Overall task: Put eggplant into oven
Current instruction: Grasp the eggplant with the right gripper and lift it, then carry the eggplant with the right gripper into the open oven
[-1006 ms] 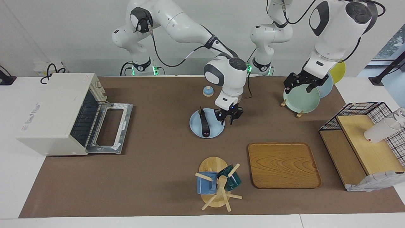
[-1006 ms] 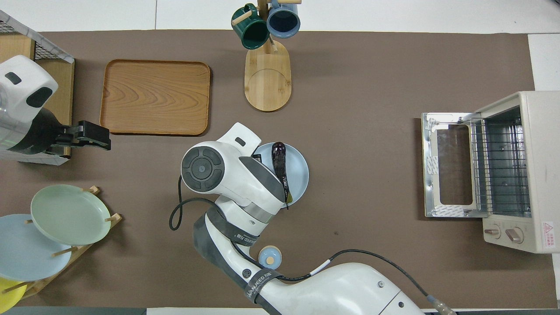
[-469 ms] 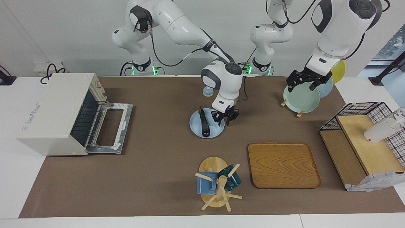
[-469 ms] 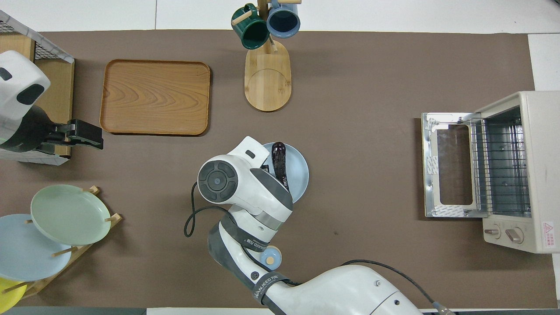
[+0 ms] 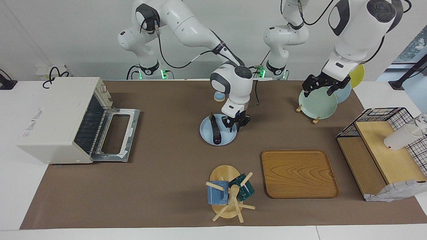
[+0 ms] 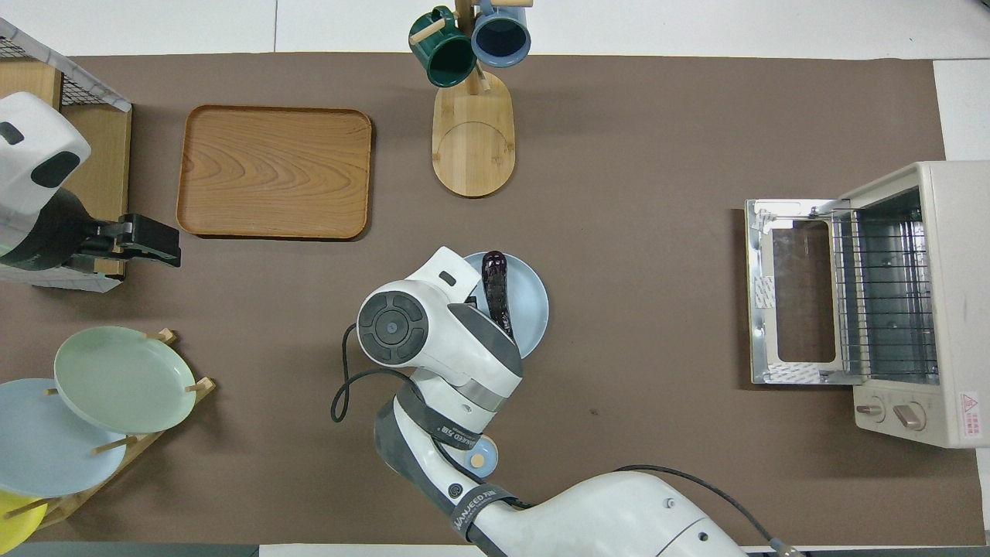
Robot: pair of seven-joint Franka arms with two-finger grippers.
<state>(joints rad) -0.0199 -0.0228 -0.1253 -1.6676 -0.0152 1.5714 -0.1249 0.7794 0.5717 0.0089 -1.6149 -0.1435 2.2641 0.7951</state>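
Note:
The dark purple eggplant (image 5: 215, 130) lies on a light blue plate (image 5: 207, 136) at the middle of the table; it also shows in the overhead view (image 6: 495, 288). My right gripper (image 5: 235, 124) is open, low over the plate's edge toward the left arm's end, beside the eggplant and not touching it. The off-white oven (image 5: 55, 116) stands at the right arm's end with its door (image 5: 116, 133) folded down flat and the wire rack (image 6: 885, 294) showing. My left gripper (image 5: 321, 87) is open and waits high up by the wire basket shelf.
A mug tree (image 5: 228, 193) and a wooden tray (image 5: 298, 173) lie farther from the robots than the plate. A plate rack (image 5: 317, 103) and a wire basket shelf (image 5: 383, 143) stand toward the left arm's end. A small blue knob (image 5: 219, 96) sits near the robots.
My right gripper has dropped and shifted toward the eggplant, from off the plate's edge to over it. The left gripper has drawn up a little. The eggplant has not moved.

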